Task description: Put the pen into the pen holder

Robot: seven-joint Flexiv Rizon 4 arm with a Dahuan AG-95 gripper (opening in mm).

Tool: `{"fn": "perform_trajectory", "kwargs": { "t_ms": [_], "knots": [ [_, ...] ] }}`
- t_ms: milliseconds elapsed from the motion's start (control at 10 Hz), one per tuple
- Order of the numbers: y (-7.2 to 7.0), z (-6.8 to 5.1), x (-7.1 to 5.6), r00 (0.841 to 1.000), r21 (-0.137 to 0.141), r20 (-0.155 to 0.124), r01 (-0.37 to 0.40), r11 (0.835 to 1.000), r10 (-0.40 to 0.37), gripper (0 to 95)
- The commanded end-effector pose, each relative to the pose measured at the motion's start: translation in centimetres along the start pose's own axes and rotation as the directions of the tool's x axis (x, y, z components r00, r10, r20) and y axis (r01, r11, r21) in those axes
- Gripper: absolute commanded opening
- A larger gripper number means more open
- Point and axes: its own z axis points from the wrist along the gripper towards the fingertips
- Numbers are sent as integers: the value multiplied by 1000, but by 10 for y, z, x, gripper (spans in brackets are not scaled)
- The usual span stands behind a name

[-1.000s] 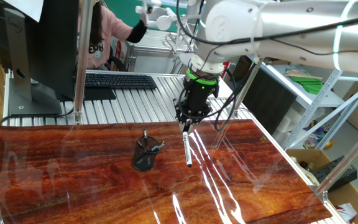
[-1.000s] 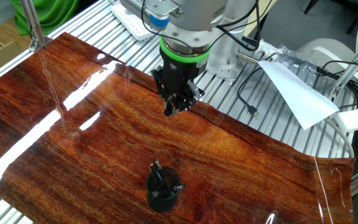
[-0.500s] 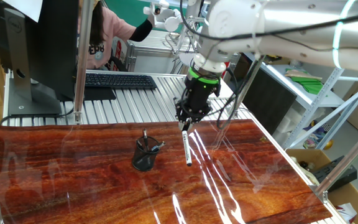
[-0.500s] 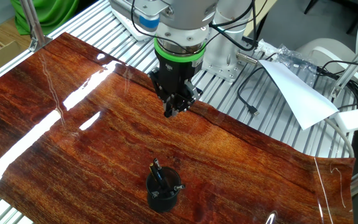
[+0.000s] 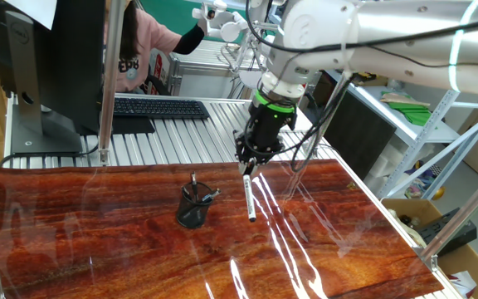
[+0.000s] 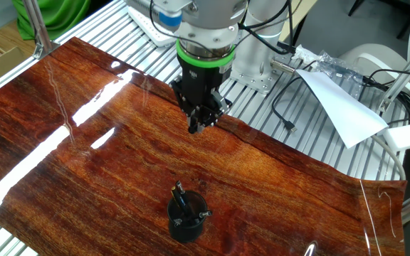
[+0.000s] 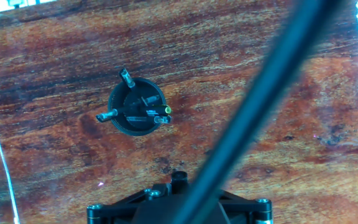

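Gripper [image 5: 248, 169] points down, pinching the pen [image 5: 251, 199] at its top. Pen hangs upright above the table [image 5: 98, 241]. The holder [image 5: 193, 206], with dark pens [image 7: 143, 111] inside, stands nearby, apart from it.

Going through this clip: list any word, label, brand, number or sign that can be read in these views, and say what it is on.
None can be read with confidence.
Pink top of the person behind the table: dark letters, partly hidden by a metal post, not readable.
Monitor: no marking readable.
Keyboard: key legends too small.
Pen, pen holder, gripper: no lettering visible.
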Motion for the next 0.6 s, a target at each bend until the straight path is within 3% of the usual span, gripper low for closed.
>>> {"fn": "perform_trajectory", "kwargs": {
  "t_ms": [100,500,600],
  "knots": [
    [-1,-1,3,1000,-6,1,-3,1000,3,0],
    [4,-4,4,1000,-4,5,-12,1000,12,0],
    [7,-7,5,1000,-4,21,-15,1000,15,0]
  ]
}}
